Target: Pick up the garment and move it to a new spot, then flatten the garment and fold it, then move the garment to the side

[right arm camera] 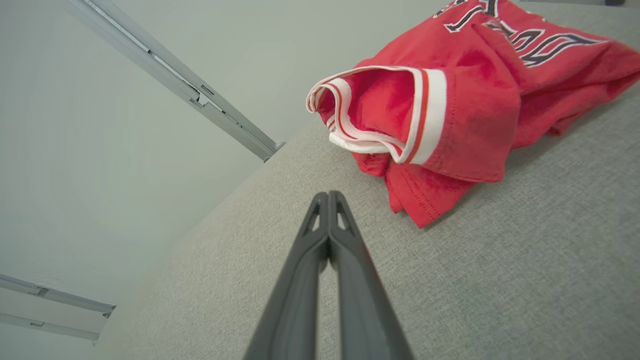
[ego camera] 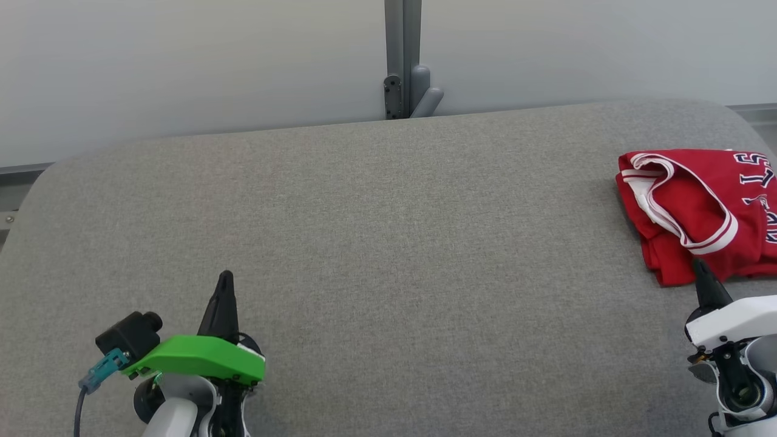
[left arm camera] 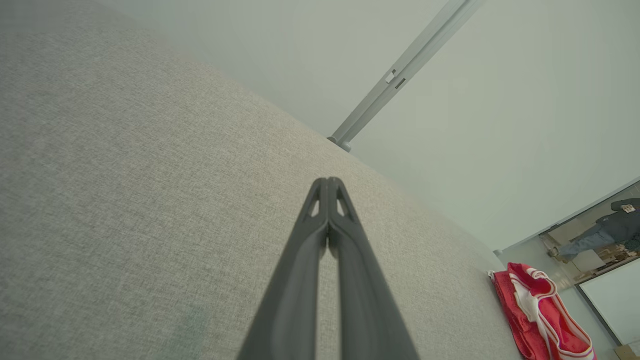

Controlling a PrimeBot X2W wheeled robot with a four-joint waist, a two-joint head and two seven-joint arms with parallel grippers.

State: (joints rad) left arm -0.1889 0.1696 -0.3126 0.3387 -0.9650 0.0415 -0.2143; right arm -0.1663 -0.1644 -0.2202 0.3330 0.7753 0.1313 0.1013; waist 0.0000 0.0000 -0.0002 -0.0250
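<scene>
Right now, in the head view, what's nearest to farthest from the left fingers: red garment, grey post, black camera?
From the left fingers:
1. Black camera, just beside them, lower left.
2. Grey post, behind the table, middle.
3. Red garment, far right on the table.

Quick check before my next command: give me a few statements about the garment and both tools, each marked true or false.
1. The red garment lies toward the right end of the gray padded surface. True.
2. The right tool is clamped on the garment. False: it is shut on nothing, with bare surface between its tips and the cloth.
3. The left tool is shut and holds nothing. True.
4. The garment is spread flat in a single layer. False: it lies bunched in layers, with a white-trimmed opening gaping.
5. The left tool sits nearer the garment than the right tool. False: the right one is nearer.
</scene>
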